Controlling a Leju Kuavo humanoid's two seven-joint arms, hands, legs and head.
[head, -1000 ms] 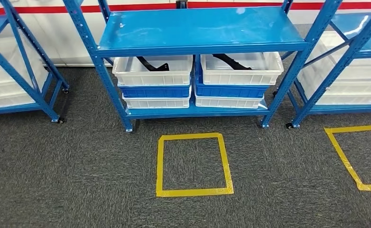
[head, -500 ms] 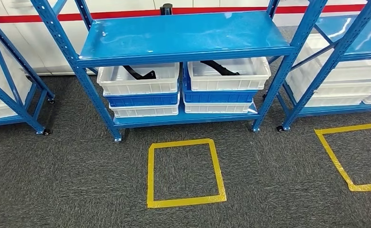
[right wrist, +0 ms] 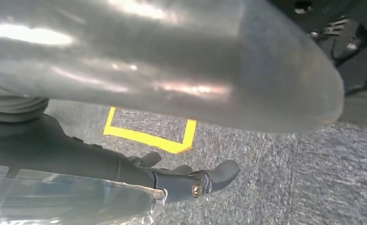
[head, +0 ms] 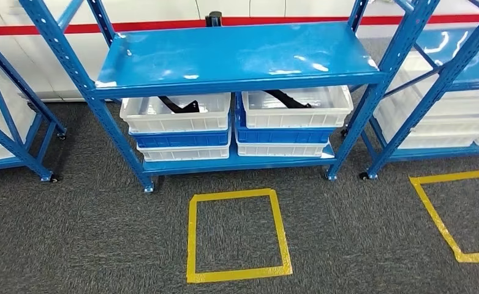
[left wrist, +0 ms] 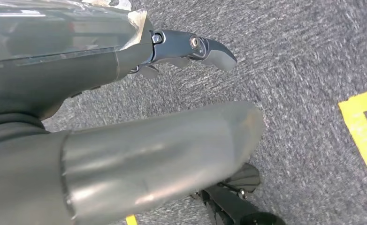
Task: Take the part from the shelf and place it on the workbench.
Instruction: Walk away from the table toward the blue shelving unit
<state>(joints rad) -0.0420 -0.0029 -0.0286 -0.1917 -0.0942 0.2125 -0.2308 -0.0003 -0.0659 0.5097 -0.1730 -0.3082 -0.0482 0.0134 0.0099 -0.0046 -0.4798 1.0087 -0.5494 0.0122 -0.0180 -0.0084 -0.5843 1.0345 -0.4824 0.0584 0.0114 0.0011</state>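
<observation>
Grey carpet (head: 102, 245) ran under everything, and both arms hung low over it. From the left wrist camera, the left hand (left wrist: 139, 108) held nothing, its thick grey thumb (left wrist: 163, 150) stretched out over the carpet and its dark fingers (left wrist: 205, 49) reaching straight and apart from the thumb, so call it wide. Over to the right wrist camera and it was the same story: the right hand (right wrist: 172, 117) carried nothing, thumb (right wrist: 195, 61) extended, dark fingers (right wrist: 210, 178) held apart from it above the carpet, with a corner of yellow floor tape (right wrist: 149, 137) showing between them. Moving outward in the head view, a yellow tape square (head: 237, 236) lay on the carpet just in front of the blue shelf (head: 237, 52), and a second yellow square (head: 448, 214) sat off to the right. On the shelf's lower level stood two stacks of bins, side by side. At the top of the left stack, a white bin (head: 176, 116) held one black part (head: 179, 105); at the top of the right stack, another white bin (head: 295, 105) held a second black part (head: 287, 98). Both parts lay inside their bins, partly hidden under the blue shelf board above. More blue racks stood to the left (head: 7, 116) and right (head: 445, 79), and a white wall with a red stripe (head: 151, 26) ran behind.
</observation>
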